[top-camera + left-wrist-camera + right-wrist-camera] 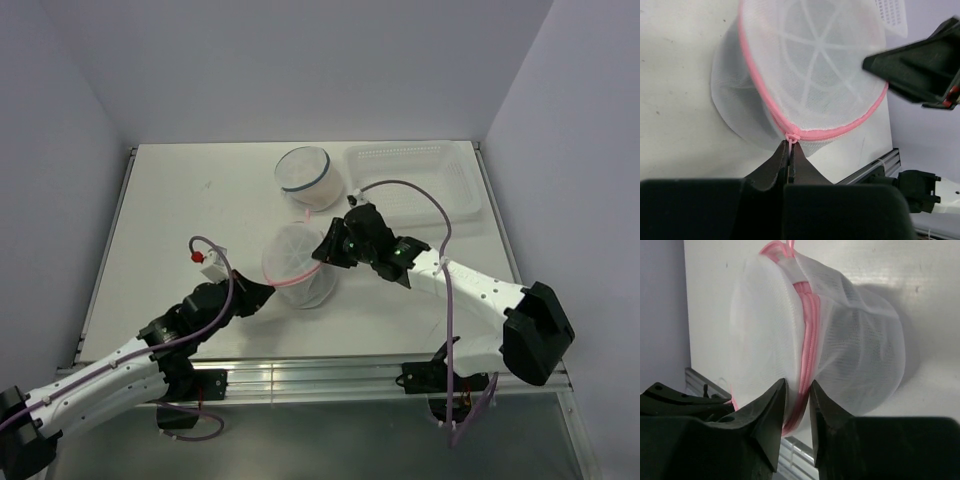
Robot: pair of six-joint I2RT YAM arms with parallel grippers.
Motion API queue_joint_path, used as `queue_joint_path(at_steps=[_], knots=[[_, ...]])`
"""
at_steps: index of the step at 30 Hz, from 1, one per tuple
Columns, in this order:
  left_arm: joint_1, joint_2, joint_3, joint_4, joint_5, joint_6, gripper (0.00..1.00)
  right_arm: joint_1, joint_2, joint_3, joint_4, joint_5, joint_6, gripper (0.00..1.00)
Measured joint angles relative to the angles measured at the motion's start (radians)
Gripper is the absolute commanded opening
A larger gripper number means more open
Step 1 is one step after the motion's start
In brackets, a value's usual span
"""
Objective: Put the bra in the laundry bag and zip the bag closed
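Left fingers pinch zip pull; tray in top and left wrist views

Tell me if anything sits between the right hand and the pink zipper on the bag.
Nothing visible does. The right hand straddles the zipper of the bag, fingers slightly apart; the left hand pinches the zipper's end.

No legible text, label, brand or number anywhere; laundry bag mesh unmarked.
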State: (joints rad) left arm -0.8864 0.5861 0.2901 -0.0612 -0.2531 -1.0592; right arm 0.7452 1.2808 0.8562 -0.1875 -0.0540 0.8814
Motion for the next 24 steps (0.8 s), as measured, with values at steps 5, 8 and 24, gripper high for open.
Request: queue_joint_path(at_steps=[5, 8, 24], knots=[[-0.027, 0.017, 0.000, -0.002, -0.001, 0.026, 0.00, 0.012, 0.079, 0.127, -0.042, -0.005, -0.083, 0.57], [-0.084, 0.065, 0.002, 0.045, -0.005, 0.041, 0.00, 0.032, 0.093, 0.201, -0.094, 0.018, -0.113, 0.62], [-0.230, 0.523, 0.206, 0.335, 0.004, 0.131, 0.00, 0.133, -0.200, -0.014, -0.178, 0.082, -0.027, 0.63]])
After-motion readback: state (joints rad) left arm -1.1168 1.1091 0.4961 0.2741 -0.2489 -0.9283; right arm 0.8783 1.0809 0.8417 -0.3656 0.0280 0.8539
